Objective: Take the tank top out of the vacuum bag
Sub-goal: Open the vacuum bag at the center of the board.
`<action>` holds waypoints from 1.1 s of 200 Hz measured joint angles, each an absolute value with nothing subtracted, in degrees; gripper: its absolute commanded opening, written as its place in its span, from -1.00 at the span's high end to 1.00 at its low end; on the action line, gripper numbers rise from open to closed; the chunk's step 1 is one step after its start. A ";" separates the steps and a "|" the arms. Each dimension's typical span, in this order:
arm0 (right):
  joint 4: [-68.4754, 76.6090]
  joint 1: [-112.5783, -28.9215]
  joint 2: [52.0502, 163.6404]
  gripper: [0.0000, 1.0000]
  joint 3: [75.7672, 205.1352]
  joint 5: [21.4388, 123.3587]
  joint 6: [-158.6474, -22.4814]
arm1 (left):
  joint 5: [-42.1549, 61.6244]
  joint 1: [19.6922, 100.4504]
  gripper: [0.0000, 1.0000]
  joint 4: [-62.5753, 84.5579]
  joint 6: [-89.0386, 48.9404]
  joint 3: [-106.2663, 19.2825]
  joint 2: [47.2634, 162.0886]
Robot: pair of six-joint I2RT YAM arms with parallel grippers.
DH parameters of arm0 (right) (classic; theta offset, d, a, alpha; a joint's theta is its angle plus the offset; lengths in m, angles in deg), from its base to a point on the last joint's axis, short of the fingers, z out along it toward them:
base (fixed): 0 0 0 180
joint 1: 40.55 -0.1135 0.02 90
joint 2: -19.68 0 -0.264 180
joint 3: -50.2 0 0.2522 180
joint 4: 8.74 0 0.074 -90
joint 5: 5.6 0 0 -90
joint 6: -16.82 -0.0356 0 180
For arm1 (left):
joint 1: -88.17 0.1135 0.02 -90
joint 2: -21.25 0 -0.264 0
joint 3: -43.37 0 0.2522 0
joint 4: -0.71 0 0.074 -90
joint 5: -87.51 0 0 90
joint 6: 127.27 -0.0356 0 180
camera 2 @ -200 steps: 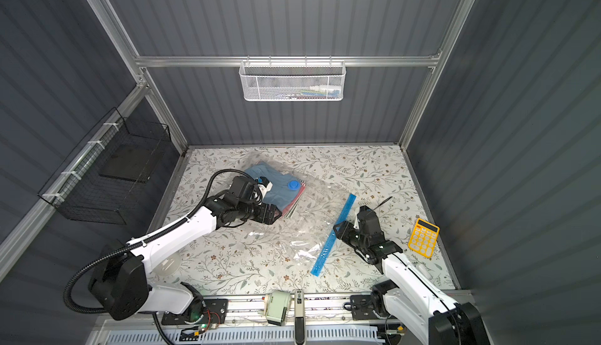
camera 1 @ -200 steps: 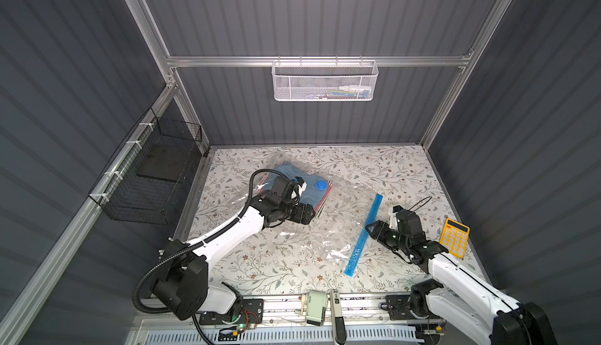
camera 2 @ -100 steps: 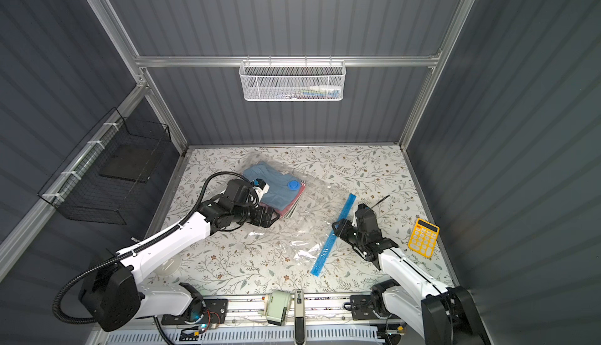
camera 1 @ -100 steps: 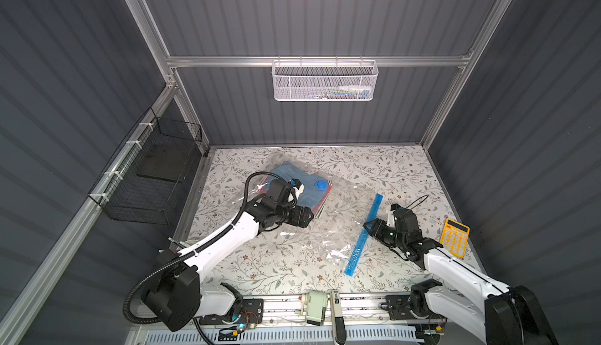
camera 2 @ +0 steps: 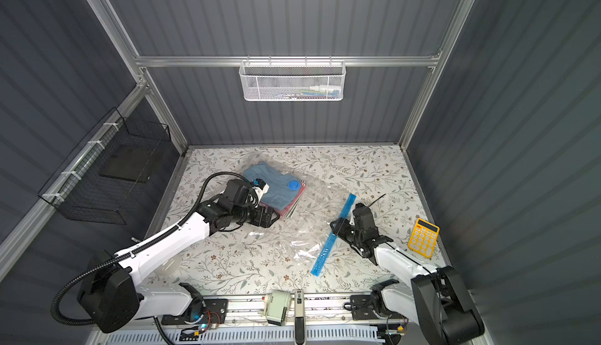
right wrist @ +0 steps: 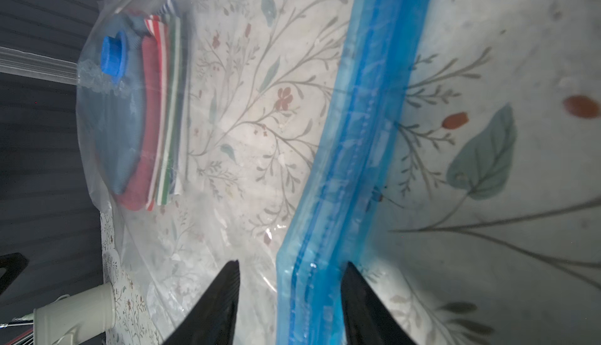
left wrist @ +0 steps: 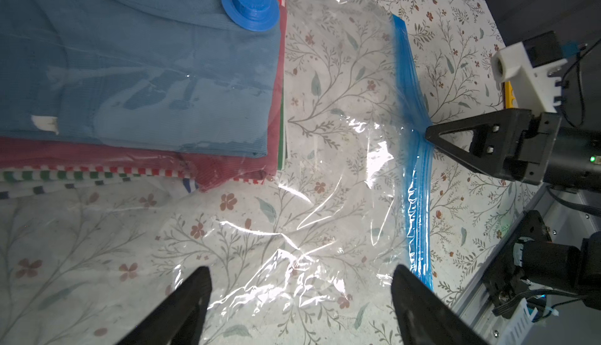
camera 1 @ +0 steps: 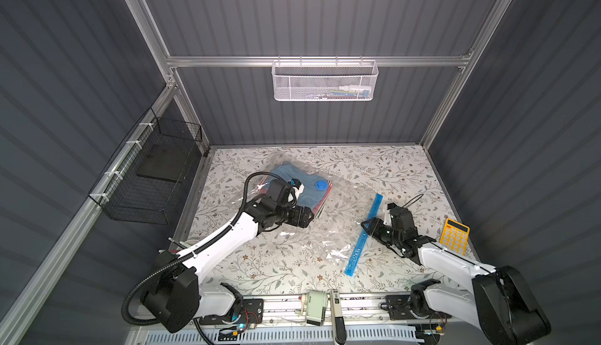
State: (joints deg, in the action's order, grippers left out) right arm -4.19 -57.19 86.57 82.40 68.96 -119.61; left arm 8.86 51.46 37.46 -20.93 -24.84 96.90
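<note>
The vacuum bag lies flat on the floral table, with its blue zip strip on the right and its round blue valve cap over the clothes. Inside is a folded stack: a blue ribbed garment on top, a red one below it, and striped cloth underneath. I cannot tell which is the tank top. My left gripper hangs wide open over bare plastic beside the stack. My right gripper is open, its jaws astride the zip strip.
A yellow calculator lies at the right edge, with the thin black cable of my right gripper looping up nearby. A white cup stands under my left arm. A white mesh basket hangs on the back wall and a black wire basket on the left wall.
My right gripper has edged left over the zip strip, and its jaws have narrowed slightly. The left gripper has barely moved and stays wide open.
</note>
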 measured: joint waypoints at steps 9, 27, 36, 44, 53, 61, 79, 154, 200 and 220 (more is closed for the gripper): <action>-4.83 -57.21 87.14 0.04 82.40 68.63 -119.64 | 8.88 51.37 -0.76 37.54 -20.87 -24.82 96.55; -6.27 -57.21 87.54 0.09 82.40 67.84 -119.79 | 8.88 51.33 -0.76 37.65 -20.65 -24.47 95.72; -7.01 -57.21 87.51 0.15 82.40 67.47 -119.83 | 8.86 51.33 -0.76 37.63 -20.49 -24.30 95.44; -7.69 -57.21 87.45 0.18 82.40 67.16 -119.90 | 8.86 51.33 -0.76 37.70 -20.45 -24.19 95.31; -8.22 -57.21 87.21 0.23 82.40 66.86 -120.23 | 8.86 51.35 -0.76 37.70 -20.45 -24.14 95.22; -8.48 -57.21 86.79 0.27 82.40 66.66 -120.27 | 8.84 51.33 -0.76 37.74 -20.43 -24.14 95.22; -8.76 -57.21 85.44 0.39 82.40 66.44 -120.23 | 8.84 51.33 -0.76 37.83 -20.45 -24.14 95.18; -8.65 -57.21 81.61 1.00 83.60 62.49 -118.76 | 6.48 51.33 -0.78 39.36 -20.71 -24.14 93.84; -8.61 -57.80 76.08 1.00 83.58 61.20 -119.05 | 6.54 49.67 -0.67 38.16 -18.94 -24.49 93.84; -8.50 -57.96 73.50 1.00 83.64 61.17 -119.24 | 4.75 45.95 -0.67 37.37 -18.05 -25.85 94.52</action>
State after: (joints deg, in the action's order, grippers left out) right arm -8.50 -57.96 73.50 83.64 61.17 -119.24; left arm 4.75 45.95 37.37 -18.05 -25.85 94.52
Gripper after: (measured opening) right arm 0.043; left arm 0.839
